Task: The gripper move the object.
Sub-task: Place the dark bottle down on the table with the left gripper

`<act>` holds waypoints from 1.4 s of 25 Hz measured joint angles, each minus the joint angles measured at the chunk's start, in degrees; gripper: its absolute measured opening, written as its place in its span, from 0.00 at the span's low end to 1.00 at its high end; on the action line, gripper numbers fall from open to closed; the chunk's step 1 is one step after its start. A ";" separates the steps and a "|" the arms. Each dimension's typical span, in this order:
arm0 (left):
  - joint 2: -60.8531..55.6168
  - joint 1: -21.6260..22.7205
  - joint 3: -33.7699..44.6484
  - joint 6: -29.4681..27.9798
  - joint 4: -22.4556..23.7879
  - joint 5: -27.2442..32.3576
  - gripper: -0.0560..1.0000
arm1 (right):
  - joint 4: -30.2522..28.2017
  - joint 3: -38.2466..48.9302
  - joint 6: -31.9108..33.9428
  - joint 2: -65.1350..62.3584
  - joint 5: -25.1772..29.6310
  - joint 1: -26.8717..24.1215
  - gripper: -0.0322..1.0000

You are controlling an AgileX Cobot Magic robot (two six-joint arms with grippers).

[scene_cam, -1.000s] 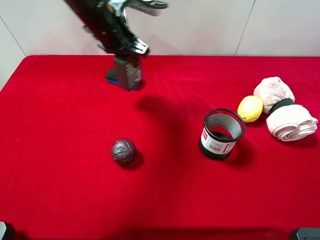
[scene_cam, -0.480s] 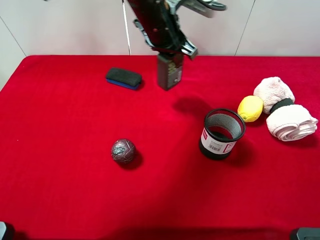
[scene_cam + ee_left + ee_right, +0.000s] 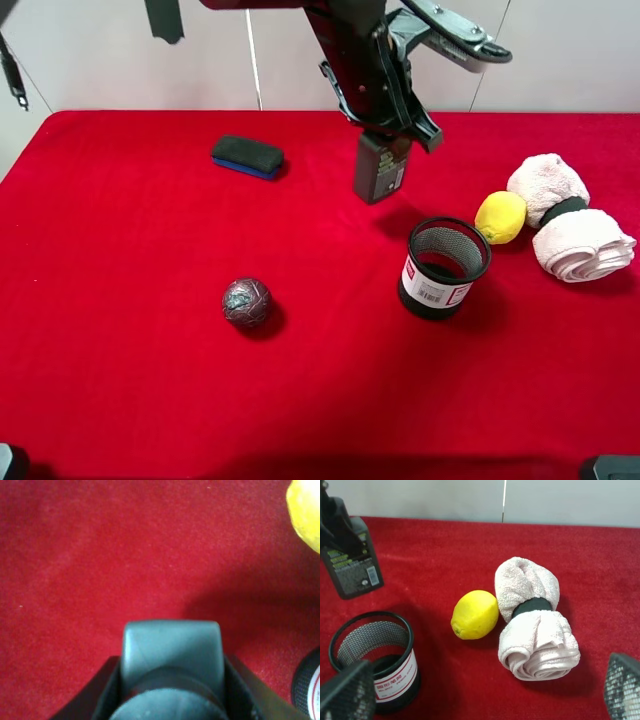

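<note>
**One pump bottle [image 3: 380, 175] aloft in your left pincer [image 3: 388, 145]**

You have the left pincer clamped on the pump bottle's top. The bottle hangs slightly tilted over the red desk [image 3: 120, 400], near the mesh cup [image 3: 445, 268] and well apart from the eraser block [image 3: 247, 156]. Your right pincer [image 3: 482, 690] stands wide apart, facing the lemon [image 3: 475, 615].

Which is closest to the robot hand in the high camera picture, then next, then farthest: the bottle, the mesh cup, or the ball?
1. The bottle: held at its top by the left gripper.
2. The mesh cup: lower in the view, a little to the right.
3. The ball: lower still, far over on the left.
</note>
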 joint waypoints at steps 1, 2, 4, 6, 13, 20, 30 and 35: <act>0.14 -0.22 -0.07 0.17 0.00 -0.13 0.44 | 0.00 0.00 0.00 0.00 0.00 0.00 0.70; 0.45 -0.35 -0.07 0.40 0.00 -0.13 0.44 | 0.00 0.00 0.00 0.00 0.00 0.00 0.70; 0.91 -0.52 -0.07 0.83 0.00 -0.20 0.44 | 0.00 0.00 0.06 0.00 0.00 0.00 0.70; 1.39 -0.58 -0.07 1.01 -0.07 -0.25 0.44 | 0.00 0.00 0.06 0.00 0.00 0.00 0.70; 2.01 -0.58 -0.07 1.20 -0.01 -1.89 0.44 | 0.00 0.00 0.06 0.00 0.00 0.00 0.70; 3.44 -0.58 -0.07 2.28 -0.01 -3.78 0.44 | 0.00 0.00 0.06 0.00 0.00 0.00 0.70; 4.26 -0.58 -0.07 2.71 1.32 -7.14 0.44 | 0.00 0.00 0.07 0.00 0.00 0.00 0.70; 4.30 -0.58 -0.07 2.71 2.20 -9.24 0.44 | 0.00 0.00 0.07 0.00 0.00 0.00 0.70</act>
